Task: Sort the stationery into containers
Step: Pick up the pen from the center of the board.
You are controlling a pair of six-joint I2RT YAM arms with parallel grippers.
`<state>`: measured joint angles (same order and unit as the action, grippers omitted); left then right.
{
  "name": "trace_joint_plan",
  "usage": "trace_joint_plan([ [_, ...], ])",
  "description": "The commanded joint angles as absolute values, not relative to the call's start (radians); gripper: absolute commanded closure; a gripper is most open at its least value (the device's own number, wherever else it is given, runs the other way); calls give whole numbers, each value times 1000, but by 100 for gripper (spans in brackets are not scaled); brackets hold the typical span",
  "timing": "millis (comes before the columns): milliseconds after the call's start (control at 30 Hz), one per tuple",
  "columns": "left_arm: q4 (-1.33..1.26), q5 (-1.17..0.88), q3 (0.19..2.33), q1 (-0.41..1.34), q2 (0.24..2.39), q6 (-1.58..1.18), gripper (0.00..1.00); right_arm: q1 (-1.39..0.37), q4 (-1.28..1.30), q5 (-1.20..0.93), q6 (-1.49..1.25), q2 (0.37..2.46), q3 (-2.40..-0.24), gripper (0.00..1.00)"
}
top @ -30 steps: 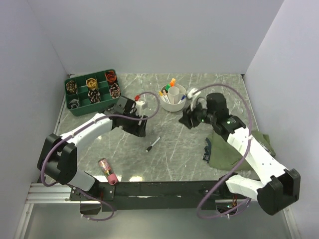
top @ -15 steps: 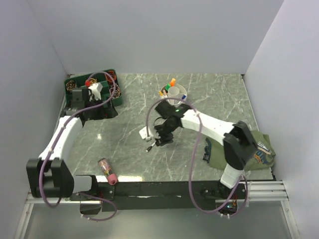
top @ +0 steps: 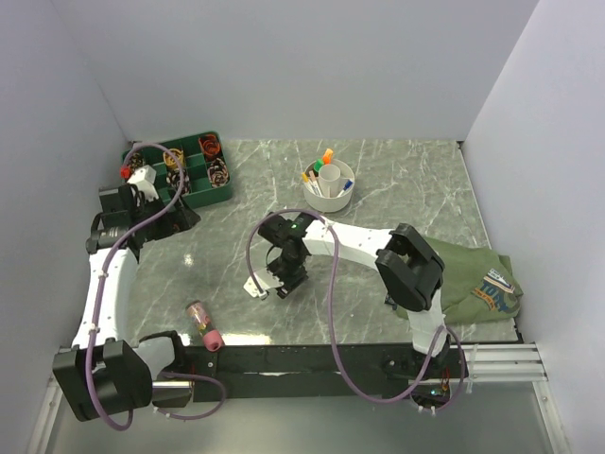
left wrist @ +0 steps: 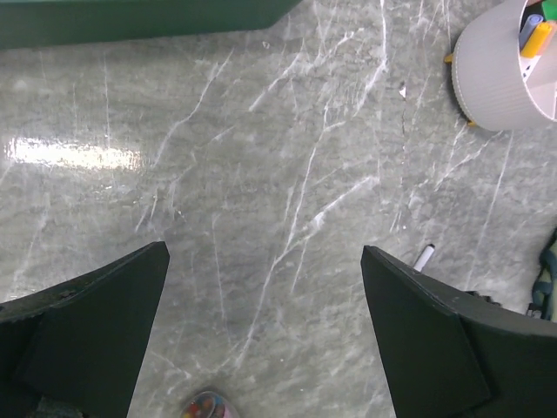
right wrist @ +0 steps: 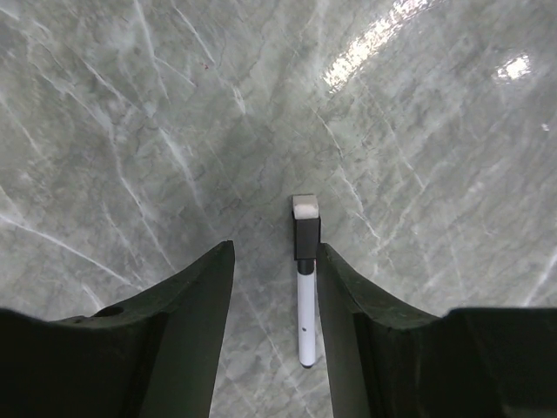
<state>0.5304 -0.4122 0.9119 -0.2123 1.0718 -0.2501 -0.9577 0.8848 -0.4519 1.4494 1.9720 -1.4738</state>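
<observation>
Top view first: closest to the arms, a clear bottle with a pink lid (top: 204,324) lies alone by the near edge of the table (top: 208,265). Further in, at mid-table, the right claw (top: 284,279) is down low. Its own camera shows a pen (right wrist: 305,287) lying flat between its two fingers. The pen is right up against one finger, with a gap to the other. So this claw is open around the pen and is not pinching it yet.

The pen looks light, hard and smooth — I think it could roll or slip away. A squeeze across the middle of it, not the tip, should hold best.

Further back on the left, the left claw (left wrist: 261,296) is wide open with nothing in it, near the green tray (top: 213,192). At the back stands the white bowl (top: 326,200), with other pens poking out of it. That is where this pen should go.
</observation>
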Motion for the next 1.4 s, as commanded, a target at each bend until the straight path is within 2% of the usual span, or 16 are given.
trace_joint_plan([
  [0,518,-476,916,-236,1055,-291,1,-954,870,-448,1448,1988,-1519,50],
  [267,499,-494,908,-245,1097,-307,1,-953,827,-451,1419,2045,-1543,52],
  [400,486,-499,905,-252,1112,-318,1,-951,815,-439,1428,2054,-1525,60],
  [500,482,-505,905,-259,1127,-325,1,-950,782,-416,1437,2046,-1474,62],
  [567,474,-508,905,-262,1137,-331,1,-950,756,-400,1428,2040,-1441,66],
  [600,472,-509,905,-264,1138,-333,1,-950,752,-397,1424,2042,-1436,72],
  [733,460,-525,908,-265,1154,-345,1,-942,773,-387,1408,2040,-1436,86],
  [767,459,-529,910,-265,1160,-348,1,-940,784,-387,1396,2027,-1453,92],
  [867,459,-548,933,-265,1175,-354,2,-924,813,-429,1295,1961,-1549,100],
  [1000,427,-607,979,-265,1201,-373,2,-864,789,-535,1045,1856,-1724,100],
  [1100,311,-767,974,-264,1209,-452,2,-792,582,-580,736,1757,-1726,100],
  [1133,283,-785,962,-264,1212,-522,2,-734,442,-613,665,1729,-1701,100],
  [1200,242,-822,959,-264,1236,-557,2,-677,237,-597,433,1636,-1562,100],
  [1233,251,-824,968,-264,1250,-546,2,-649,28,-577,358,1579,-1504,100],
  [1367,325,-813,1057,-259,1340,-473,2,-527,-334,-297,35,1500,-1263,100],
])
